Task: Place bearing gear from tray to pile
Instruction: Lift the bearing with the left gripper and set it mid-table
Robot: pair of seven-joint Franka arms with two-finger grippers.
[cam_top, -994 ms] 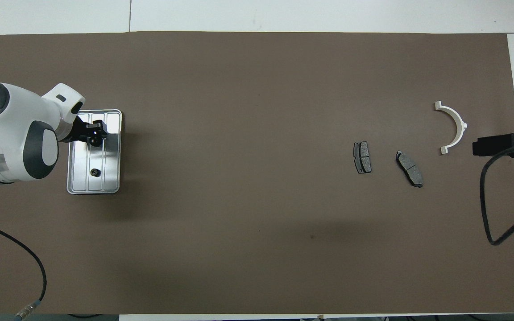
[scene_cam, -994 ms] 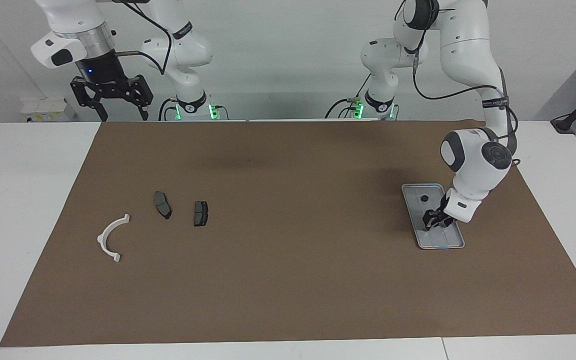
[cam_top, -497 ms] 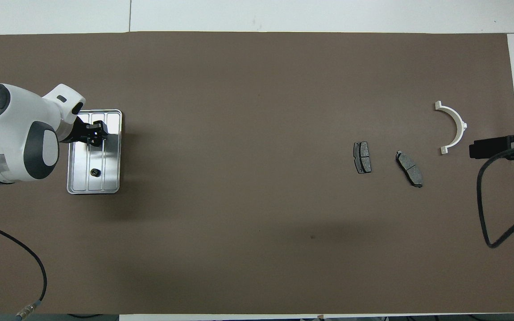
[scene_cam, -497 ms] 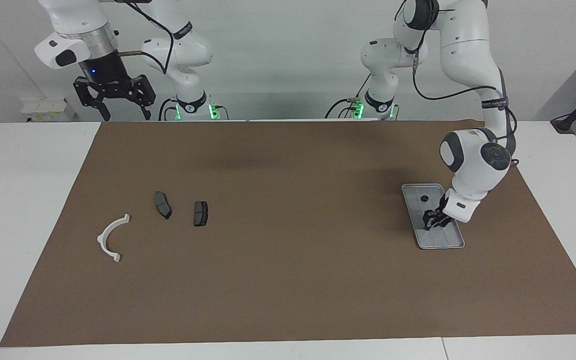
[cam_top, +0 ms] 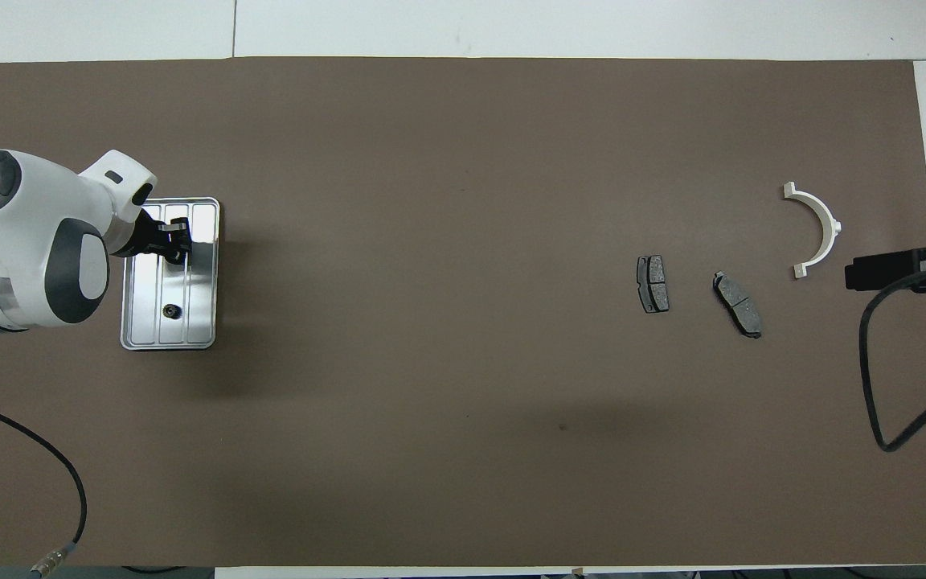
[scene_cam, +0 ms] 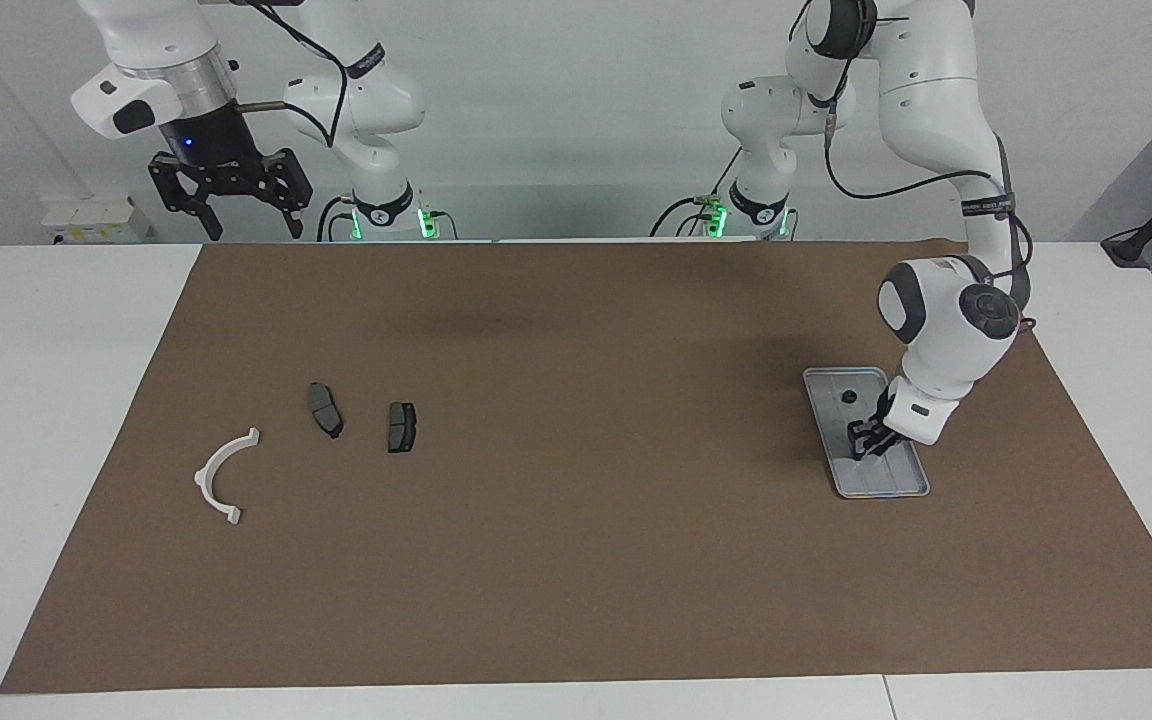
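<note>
The silvery ribbed tray (scene_cam: pixel 821 420) (cam_top: pixel 204 277) lies at the left arm's end of the brown mat. A small dark round part (scene_cam: pixel 848 397) (cam_top: pixel 169 310) sits in its end nearer the robots. My left gripper (scene_cam: pixel 862 446) (cam_top: pixel 174 246) hangs low over the tray's end farther from the robots, and what it holds, if anything, is hidden. The pile lies at the right arm's end: a white half-ring bracket (scene_cam: pixel 224 476) (cam_top: pixel 817 229) and two dark pads (scene_cam: pixel 325 409) (scene_cam: pixel 401 426). My right gripper (scene_cam: pixel 231 212) is open and empty, high over the mat's end by the pile.
The brown mat (scene_cam: pixel 576 560) covers most of the white table. A black cable (cam_top: pixel 881 378) hangs from the right arm over the mat's end by the pile. Another cable (cam_top: pixel 61 474) trails by the left arm.
My left gripper has shifted slightly over the tray. My right gripper has shifted a little toward the table's middle. The parts have not moved.
</note>
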